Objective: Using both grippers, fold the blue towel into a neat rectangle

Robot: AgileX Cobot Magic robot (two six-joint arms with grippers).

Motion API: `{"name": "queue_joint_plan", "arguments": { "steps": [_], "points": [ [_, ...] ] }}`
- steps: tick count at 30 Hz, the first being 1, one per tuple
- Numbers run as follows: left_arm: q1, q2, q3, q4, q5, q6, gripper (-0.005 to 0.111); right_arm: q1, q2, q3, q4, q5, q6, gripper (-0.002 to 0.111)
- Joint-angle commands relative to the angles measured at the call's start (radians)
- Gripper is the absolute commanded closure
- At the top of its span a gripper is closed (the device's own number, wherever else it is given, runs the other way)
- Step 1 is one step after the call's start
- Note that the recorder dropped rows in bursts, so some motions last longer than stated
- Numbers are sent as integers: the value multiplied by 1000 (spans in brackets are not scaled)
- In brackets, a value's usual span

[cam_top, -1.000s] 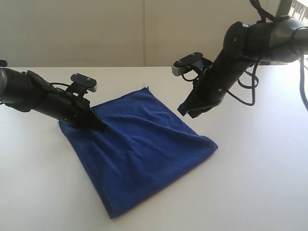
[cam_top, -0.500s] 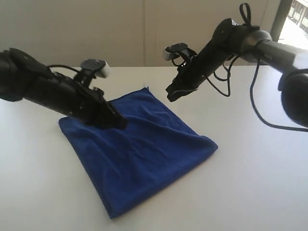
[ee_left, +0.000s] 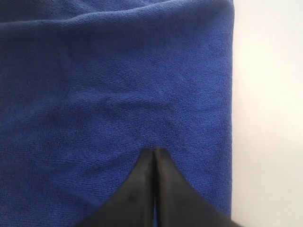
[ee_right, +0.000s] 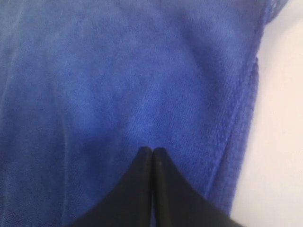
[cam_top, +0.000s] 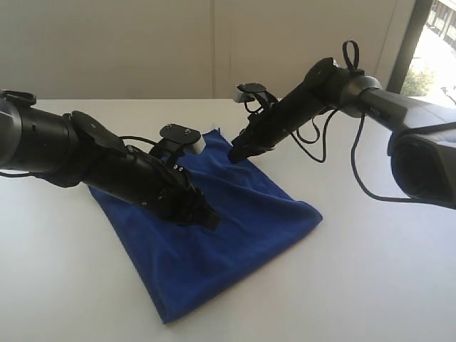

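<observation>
The blue towel point(cam_top: 235, 228) lies folded flat on the white table, a skewed rectangle with one corner toward the front. My left gripper point(cam_top: 211, 221) is shut, tips together with no cloth between them, and is held a little above the towel's middle point(ee_left: 118, 94). My right gripper point(cam_top: 234, 154) is also shut with nothing in it, at the towel's far edge near its back corner. In the right wrist view the closed tips point(ee_right: 152, 150) sit over blue cloth point(ee_right: 118, 85) close to a folded edge. In the left wrist view the closed tips point(ee_left: 155, 150) point at flat cloth.
The white table point(cam_top: 370, 271) spreads around the towel on all sides. A pale wall stands behind, with a window at the far right point(cam_top: 434, 50). Black cables point(cam_top: 324, 146) hang from the right arm over the table.
My left gripper has moved up and across from the towel's left edge to its middle. The right gripper has come down and left from above the table to the towel's far edge. Both stayed shut.
</observation>
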Motion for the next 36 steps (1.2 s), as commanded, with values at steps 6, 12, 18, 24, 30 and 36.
{"name": "queue_joint_plan", "arguments": {
  "steps": [6,12,18,24,30,36],
  "points": [
    [-5,-2,13,6,31,-10,107,-10,17,-5,-239,-47,139,108],
    [-5,-2,13,42,34,-10,107,-28,17,-5,-447,-4,307,108],
    [-5,-2,13,127,21,-10,107,-45,-4,-3,-660,104,502,108],
    [-5,39,13,150,-123,-6,107,-44,-82,-1,-687,104,559,108],
    [-26,139,-15,18,-52,103,107,-46,-258,3,-700,104,552,108],
    [-24,139,21,264,1,-42,107,-46,-353,43,-706,104,554,108]
  ]
}}
